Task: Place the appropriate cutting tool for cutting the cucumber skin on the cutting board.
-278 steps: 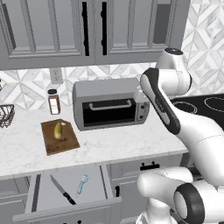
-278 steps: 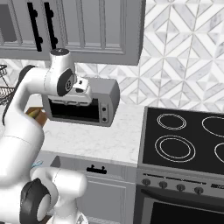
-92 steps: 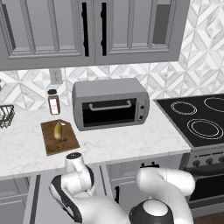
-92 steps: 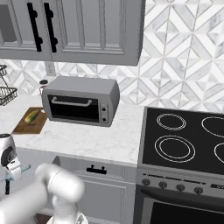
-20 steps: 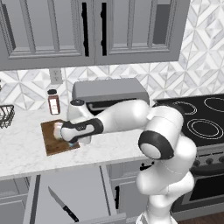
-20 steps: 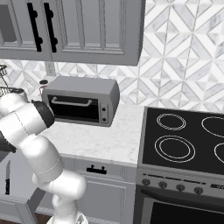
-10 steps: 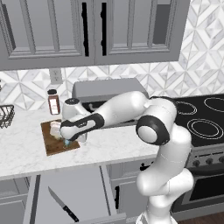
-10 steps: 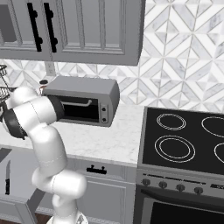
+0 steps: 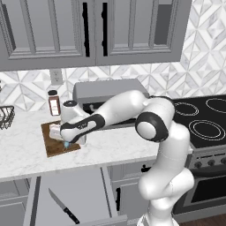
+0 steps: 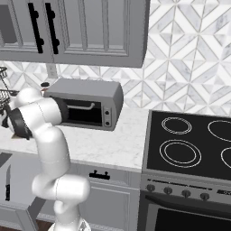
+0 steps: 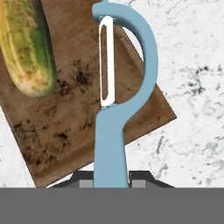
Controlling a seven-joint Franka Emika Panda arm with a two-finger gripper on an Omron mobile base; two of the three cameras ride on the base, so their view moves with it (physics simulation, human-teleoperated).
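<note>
**Observer:** What do you have in hand?

**Me:** My jaws are clamped tight on the handle of the light-blue peeler (image 11: 114,109). It hangs over the near corner of the cutting board (image 11: 83,118), its looped head above the wood. The cucumber (image 11: 27,48) lies on the board just beside it.

**Observer:** How do you finish this cleanly?

**Me:** I judge the handle end reaches past the board's edge, over the counter (image 11: 192,70). I'd shift a little inward so the whole tool sits above wood, lower until it rests flat, then let go. I'd keep clear of the cucumber so it doesn't roll.

**Observer:** And around you?

**Me:** The counter is white marble. My gripper (image 9: 66,142) is low over the board, in front of the toaster oven (image 10: 85,103), with a spice jar (image 9: 54,102) behind it. The black-handled knife (image 9: 63,206) lies in the open drawer (image 9: 88,190) below. A stovetop (image 10: 194,144) sits to the right.
</note>
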